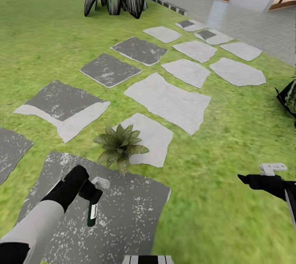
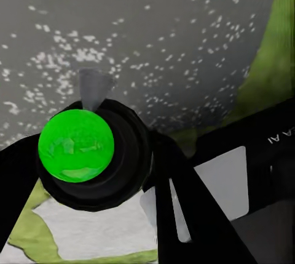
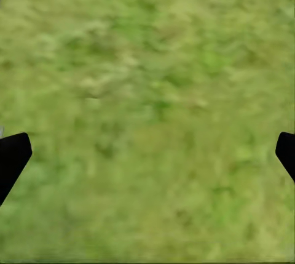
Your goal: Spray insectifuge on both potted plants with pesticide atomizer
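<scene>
The left hand (image 1: 91, 195) holds the pesticide atomizer (image 1: 92, 210) by its neck, over the dark speckled stepping stone (image 1: 123, 223), with the bottle's long axis hanging roughly straight down and the black, green-topped trigger head (image 1: 100, 182) on top, not facing the potted plant (image 1: 119, 145). That plant sits just beyond the stone's far edge, near the trigger head and a little to its right, its leaves spreading over the neighbouring pale stone (image 1: 154, 136). So the spray only has to go forward and slightly right from the left hand; I judge the nozzle points over the dark speckled stone, not at the rosette. In the left wrist view the bottle (image 2: 92, 153) sits between the dark fingers (image 2: 184, 215). The right hand (image 1: 246, 180) hovers over the lawn (image 1: 213, 214), well to the right of the plant, its fingertips (image 3: 12, 156) spread wide and empty, so the left arm is the nearer one.
</scene>
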{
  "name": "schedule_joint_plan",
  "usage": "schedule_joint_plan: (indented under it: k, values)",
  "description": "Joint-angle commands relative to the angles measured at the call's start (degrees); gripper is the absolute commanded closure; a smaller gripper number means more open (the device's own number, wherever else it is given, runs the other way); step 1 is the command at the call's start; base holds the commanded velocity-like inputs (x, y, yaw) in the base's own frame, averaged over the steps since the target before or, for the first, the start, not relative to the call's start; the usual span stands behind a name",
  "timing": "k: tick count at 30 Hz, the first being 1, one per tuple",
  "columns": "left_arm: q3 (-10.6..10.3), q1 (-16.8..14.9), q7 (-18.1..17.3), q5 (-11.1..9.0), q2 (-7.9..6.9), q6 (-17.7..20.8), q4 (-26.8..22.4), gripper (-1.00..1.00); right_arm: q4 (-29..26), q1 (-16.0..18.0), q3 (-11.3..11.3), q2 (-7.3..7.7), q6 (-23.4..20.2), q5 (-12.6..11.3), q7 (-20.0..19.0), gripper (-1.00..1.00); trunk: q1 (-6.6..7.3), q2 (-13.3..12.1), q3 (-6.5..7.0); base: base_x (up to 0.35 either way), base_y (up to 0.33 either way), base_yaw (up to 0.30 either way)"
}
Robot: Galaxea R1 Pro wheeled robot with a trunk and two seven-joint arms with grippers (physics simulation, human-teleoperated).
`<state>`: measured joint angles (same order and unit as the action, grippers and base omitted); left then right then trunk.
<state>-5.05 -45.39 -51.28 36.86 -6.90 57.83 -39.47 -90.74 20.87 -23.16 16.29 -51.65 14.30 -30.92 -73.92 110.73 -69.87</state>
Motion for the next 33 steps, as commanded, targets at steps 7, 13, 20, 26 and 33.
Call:
schedule_joint_plan:
  k: [7,13,20,26,33]
  values:
    - [-0.2,0.4,-0.8,0.6,0.37,-0.1,-0.5,1.00,-0.1,-0.1,-0.8,0.05,-0.1,-2.0,-0.7,-1.00,0.04,0.0,-0.04,-0.330,0.000,0.000]
    - [22.8,20.6,-11.3,-33.0,15.90,-21.9,-13.5,1.00,-7.4,5.6,16.2,-16.09,-3.3,26.4,24.1,-1.00,0.04,0.0,-0.04,-0.310,0.000,0.000]
    - [2.4,5.2,-1.3,-2.6,1.98,-4.5,-10.0,1.00,-0.5,0.2,0.2,-0.69,-0.4,-1.1,0.4,-1.00,0.04,0.0,0.01,-0.081,0.000,-0.070]
    - [1.9,6.1,-0.7,-1.3,1.91,-3.7,-12.9,1.00,-0.1,0.0,-0.5,-0.05,-0.2,-2.2,-0.7,-1.00,0.04,0.0,0.09,-0.005,0.000,-0.139]
    - [1.9,6.4,-0.6,-1.1,2.30,-3.6,-13.3,1.00,-0.1,0.0,-0.6,0.04,-0.2,-2.3,-0.8,-1.00,0.04,0.0,0.10,0.000,0.000,-0.017]
